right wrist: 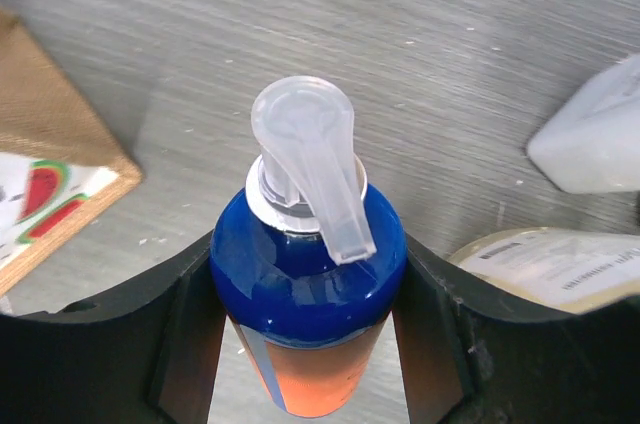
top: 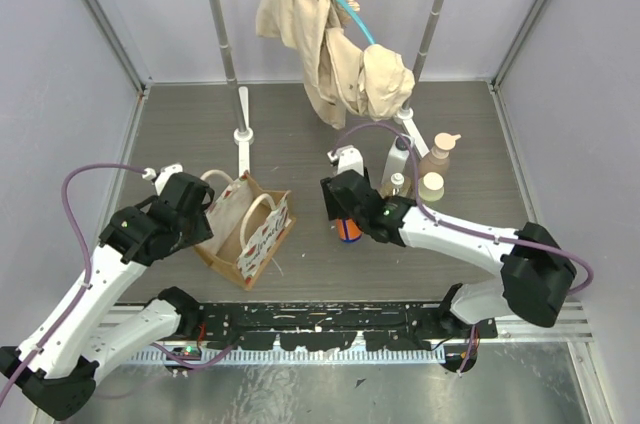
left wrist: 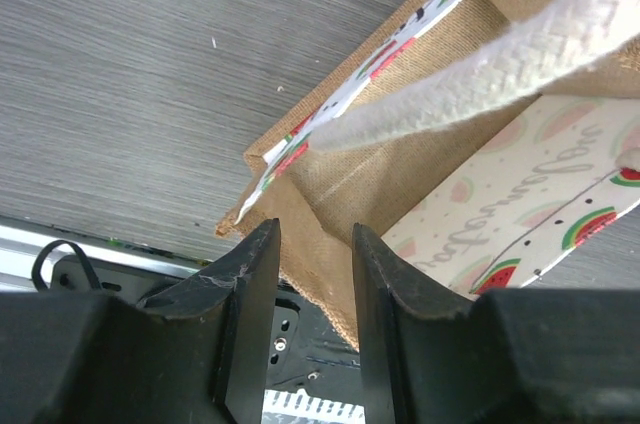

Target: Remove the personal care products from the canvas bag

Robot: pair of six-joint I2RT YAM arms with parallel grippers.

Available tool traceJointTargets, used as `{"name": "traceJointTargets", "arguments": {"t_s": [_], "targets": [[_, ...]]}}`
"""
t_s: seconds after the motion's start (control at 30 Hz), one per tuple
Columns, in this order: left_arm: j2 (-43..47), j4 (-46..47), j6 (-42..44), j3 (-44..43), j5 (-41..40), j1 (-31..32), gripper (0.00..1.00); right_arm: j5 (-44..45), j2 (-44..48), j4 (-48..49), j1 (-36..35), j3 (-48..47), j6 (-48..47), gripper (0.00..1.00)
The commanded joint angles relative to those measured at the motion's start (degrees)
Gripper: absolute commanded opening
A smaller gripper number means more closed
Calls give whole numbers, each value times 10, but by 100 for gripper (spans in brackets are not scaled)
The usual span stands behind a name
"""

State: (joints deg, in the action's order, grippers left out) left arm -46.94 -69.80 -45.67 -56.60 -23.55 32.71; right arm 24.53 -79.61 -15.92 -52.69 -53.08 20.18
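— What was seen on the grey worktop (top: 180,134)?
— The canvas bag (top: 245,229) was stood open at the left. Its end wall was straddled by the left gripper (left wrist: 315,254). The jaws were set narrowly, but whether the cloth was pinched could not be told.
— And the right gripper (top: 346,212)?
— Its jaws were closed on a blue-and-orange pump bottle (right wrist: 305,274), held upright near the bag's right side. A peach pump bottle (top: 438,152), a white bottle (top: 398,156) and a cream-lidded jar (top: 432,186) were grouped behind it, outside the bag.
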Motion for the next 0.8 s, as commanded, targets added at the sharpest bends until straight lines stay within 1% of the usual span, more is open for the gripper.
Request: {"name": "traceJointTargets", "arguments": {"t_s": [0.0,0.07,0.17,0.23,0.43,0.6,0.77], "targets": [[9,21,0,8,24,-2,41,112,46,222,12,87,-38,46],[9,23,0,7,31,-1,41,134,50,301,21,133,-46,43],[9,25,-1,4,39,-2,41,168,42,450,22,199,-71,43],[9,23,-1,-1,44,-2,41,185,25,515,22,214,-79,43],[6,12,7,-16,45,-2,40,241,-46,663,22,206,-116,43],[1,8,12,-24,41,-1,40,260,-111,729,22,166,-152,42],[-5,7,15,-25,43,-2,40,308,-199,826,23,129,-227,42]]}}
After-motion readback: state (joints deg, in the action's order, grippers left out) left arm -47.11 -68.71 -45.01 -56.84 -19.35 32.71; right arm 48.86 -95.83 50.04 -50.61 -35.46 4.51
